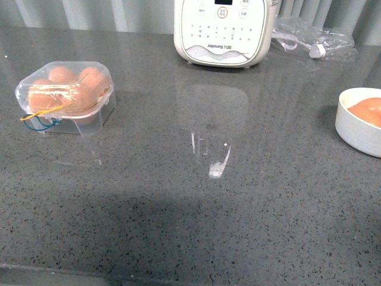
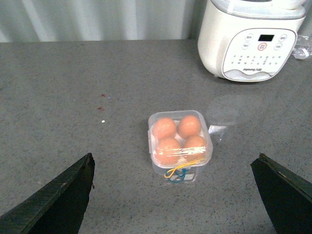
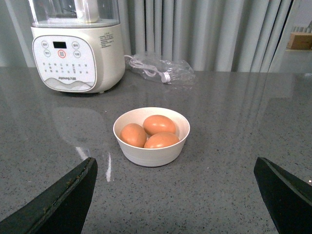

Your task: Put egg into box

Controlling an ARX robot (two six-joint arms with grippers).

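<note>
item: box point(image 1: 66, 95), clear plastic four-cup carton, lid down, on the grey speckled counter point(image 1: 196, 202). all four cups are filled with orange-brown eggs, seen most clearly in the left wrist view point(image 2: 180, 143). a thin blue-and-yellow cord point(image 1: 40, 121) hangs at the box's front edge.

item: white appliance point(image 1: 225, 30) with a button panel and a small display, standing at the back of the counter, well apart from the box and further back than it. its pale reflection lies on the counter in front of it.

item: crumpled clear plastic bag point(image 1: 311, 37) holding a white cable, just beside the appliance on the side away from the box.

item: round white bowl point(image 3: 151, 136), far across the counter from the box, on the appliance's bag side and nearer the front than the appliance. three eggs lie in it, touching one another; one egg point(image 3: 159, 124) rests toward the bowl's back wall. nothing stands on the bare counter between the bowl and the box.

item: left gripper point(image 2: 178, 195), above the counter and looking down at the box; its two dark fingers spread wide apart, nothing between them.

item: right gripper point(image 3: 175, 195), facing the bowl from the near side; fingers likewise wide apart and holding nothing.

item: grey pleated curtain point(image 3: 209, 34) behind the appliance.
</note>
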